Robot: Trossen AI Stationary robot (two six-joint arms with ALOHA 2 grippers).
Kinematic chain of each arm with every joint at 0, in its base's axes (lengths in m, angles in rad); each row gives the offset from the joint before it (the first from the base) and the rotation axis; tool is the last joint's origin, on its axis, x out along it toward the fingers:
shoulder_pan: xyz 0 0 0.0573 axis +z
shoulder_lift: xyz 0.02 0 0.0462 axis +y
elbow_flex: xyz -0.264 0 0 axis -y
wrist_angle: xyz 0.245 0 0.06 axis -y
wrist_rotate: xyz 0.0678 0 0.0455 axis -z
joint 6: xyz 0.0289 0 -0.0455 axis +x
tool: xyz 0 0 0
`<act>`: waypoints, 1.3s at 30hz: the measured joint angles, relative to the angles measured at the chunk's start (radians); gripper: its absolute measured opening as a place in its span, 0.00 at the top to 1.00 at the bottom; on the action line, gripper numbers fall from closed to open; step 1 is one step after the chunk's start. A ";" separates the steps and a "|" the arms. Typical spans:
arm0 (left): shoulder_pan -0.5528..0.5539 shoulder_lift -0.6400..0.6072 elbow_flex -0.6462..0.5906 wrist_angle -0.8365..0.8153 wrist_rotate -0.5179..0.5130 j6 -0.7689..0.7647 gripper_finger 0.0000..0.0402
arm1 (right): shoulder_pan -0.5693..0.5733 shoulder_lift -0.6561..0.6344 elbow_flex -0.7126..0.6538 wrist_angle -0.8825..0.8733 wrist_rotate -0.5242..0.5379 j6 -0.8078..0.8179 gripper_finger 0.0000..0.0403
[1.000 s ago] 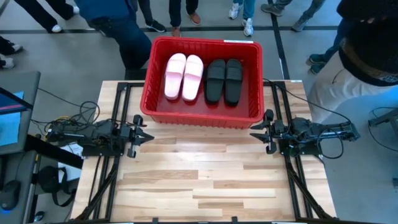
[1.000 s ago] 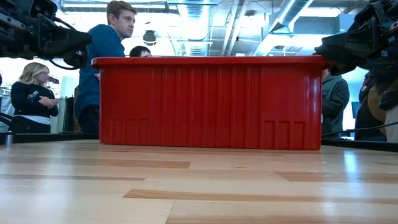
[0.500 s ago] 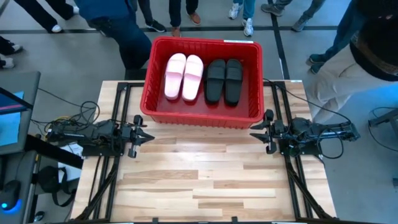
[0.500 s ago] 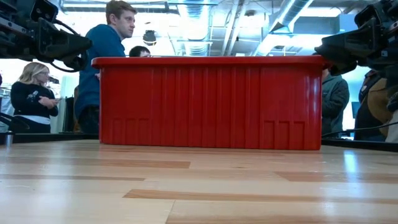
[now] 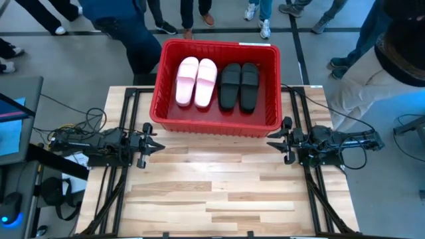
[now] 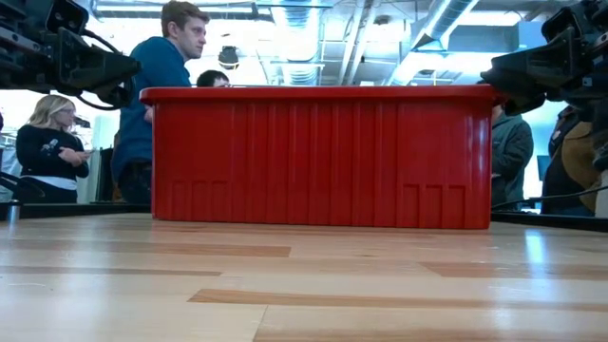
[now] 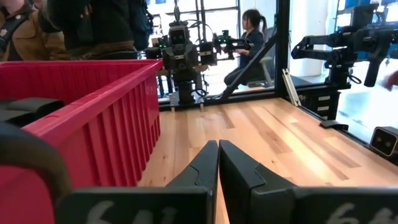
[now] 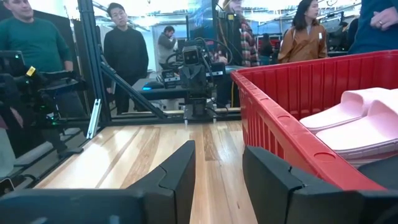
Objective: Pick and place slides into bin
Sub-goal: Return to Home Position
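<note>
The table [image 5: 212, 192] is pale wood, laid in planks of mixed light and tan tones. Its near part is bare. Black frame rails [image 5: 126, 99] run along its left and right edges.

The red bin [image 5: 214, 125] stands at the far middle of the table, its long side facing the near edge. Two pink slides [image 5: 196, 81] lie side by side in its left half and two black slides [image 5: 239, 85] in its right half, all four pointing far to near. Whether more lie beneath them cannot be told.

The left gripper [image 7: 217, 143] is held well above the table's left edge, just near of the bin's left corner and pointing across the table. Its fingers are clenched together on nothing. The right gripper [image 8: 219, 147] mirrors it at the right edge, with its fingers parted and empty.

Several people [image 5: 192, 13] stand on the grey floor past the far edge. A person in a blue top [image 6: 157, 85] is close behind the bin's left end, and a standing person [image 6: 47, 142] is farther left. Silver ducts [image 6: 427, 28] cross the ceiling. A monitor [image 5: 13, 126] and loose cables [image 5: 80, 126] sit off the table's left side.
</note>
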 joint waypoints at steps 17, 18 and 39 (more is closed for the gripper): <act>0.000 0.000 0.000 0.000 0.000 0.020 0.99 | 0.000 0.000 0.000 0.000 0.000 0.000 0.70; 0.000 0.000 0.000 0.000 0.000 0.020 0.99 | 0.000 0.000 0.000 0.000 0.000 0.000 0.70; 0.000 0.000 0.000 -0.001 0.000 0.020 0.99 | 0.000 0.000 0.000 0.000 0.000 0.000 0.70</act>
